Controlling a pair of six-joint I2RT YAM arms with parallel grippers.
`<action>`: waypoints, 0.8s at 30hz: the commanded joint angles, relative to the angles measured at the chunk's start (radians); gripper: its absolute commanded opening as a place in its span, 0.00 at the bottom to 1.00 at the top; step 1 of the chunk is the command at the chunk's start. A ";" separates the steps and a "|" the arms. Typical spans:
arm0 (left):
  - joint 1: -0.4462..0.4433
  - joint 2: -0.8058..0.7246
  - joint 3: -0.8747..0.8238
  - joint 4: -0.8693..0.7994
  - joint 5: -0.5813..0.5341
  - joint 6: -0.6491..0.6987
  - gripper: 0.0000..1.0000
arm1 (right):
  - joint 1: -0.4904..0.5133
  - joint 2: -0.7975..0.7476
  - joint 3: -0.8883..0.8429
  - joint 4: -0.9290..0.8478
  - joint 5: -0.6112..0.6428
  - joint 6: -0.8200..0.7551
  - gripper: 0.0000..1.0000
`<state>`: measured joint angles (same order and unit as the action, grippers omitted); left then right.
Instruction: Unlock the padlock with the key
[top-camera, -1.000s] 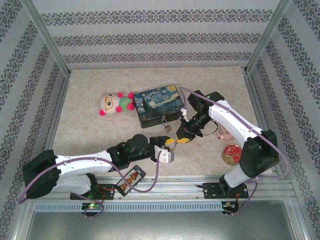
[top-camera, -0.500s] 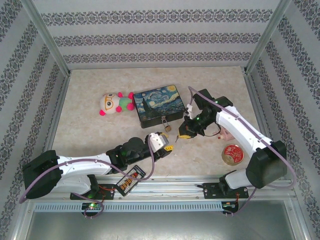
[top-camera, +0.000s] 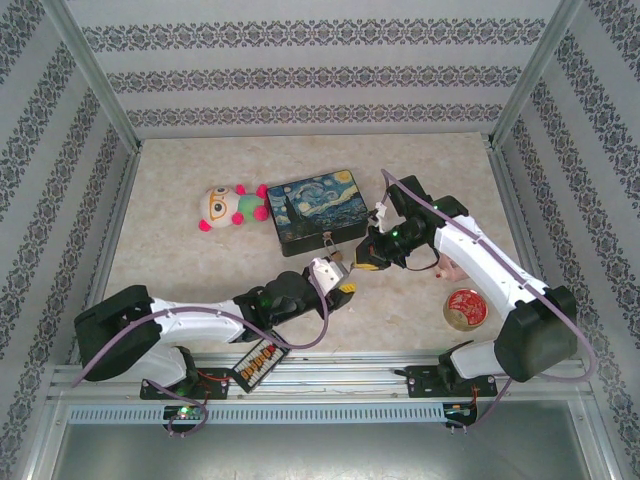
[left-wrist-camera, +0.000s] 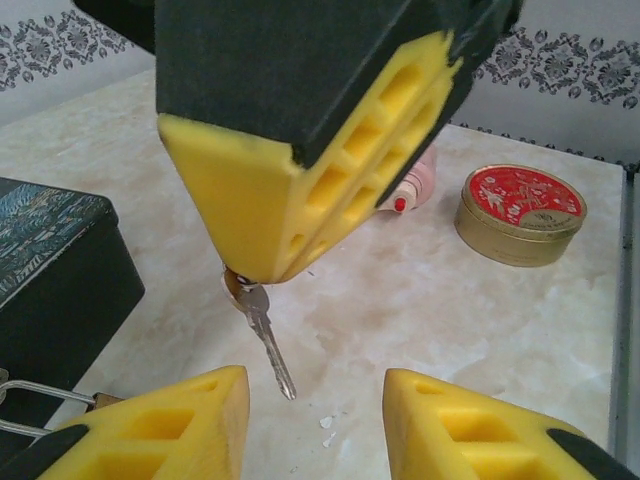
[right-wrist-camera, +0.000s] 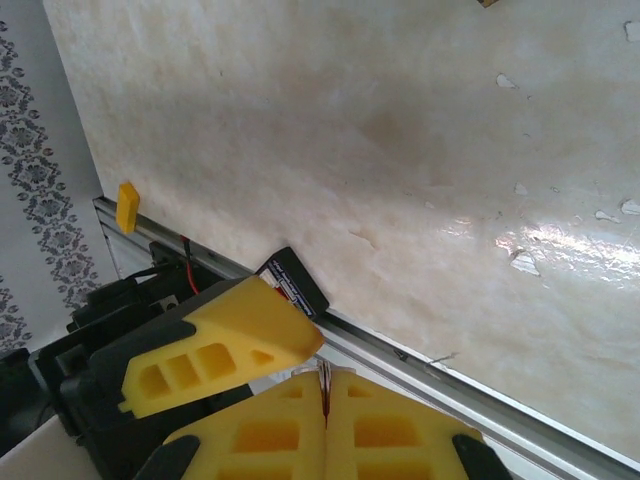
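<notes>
The right gripper (left-wrist-camera: 262, 268) has its jaws closed on the head of the key (left-wrist-camera: 266, 345). The blade hangs below the yellow fingers, its long axis close to upright and its tip leaning a little toward the left gripper (left-wrist-camera: 315, 425). That gripper's jaws stand apart with nothing between them, directly under the key tip and well above the table (left-wrist-camera: 450, 300).

The padlock (top-camera: 329, 244) hangs on the near wall of the painted box (top-camera: 315, 208), around the middle of the table. From the key it lies to the left and a little toward the far edge, close but not touching. In the left wrist view its thin shackle and a brass corner show at the lower left, just beside the left finger. The left gripper is the nearer of the two to it. I judge that the key has to be taken by the open left jaws, and that the key must swing from upright to line up with the keyhole. Which way the keyhole faces is too small to tell from above; probably toward the near edge.

Count: one padlock, one key, one box, one plush toy (top-camera: 225, 205) to the box's left, one round red tin (top-camera: 465, 308) toward the right edge, and two grippers.
</notes>
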<state>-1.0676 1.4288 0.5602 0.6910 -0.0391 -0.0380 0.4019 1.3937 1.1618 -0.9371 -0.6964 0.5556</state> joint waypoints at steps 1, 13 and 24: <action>-0.009 0.023 0.030 0.104 -0.047 -0.024 0.36 | 0.012 -0.024 -0.014 0.004 0.005 0.020 0.00; 0.003 0.057 0.046 0.127 -0.056 -0.013 0.18 | 0.021 -0.019 -0.011 0.008 0.000 0.017 0.00; 0.008 0.034 0.020 0.117 -0.053 0.015 0.00 | 0.023 -0.033 -0.007 0.010 0.016 0.014 0.00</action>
<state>-1.0592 1.4822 0.5800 0.7555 -0.1093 -0.0494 0.4149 1.3861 1.1561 -0.9340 -0.6804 0.5560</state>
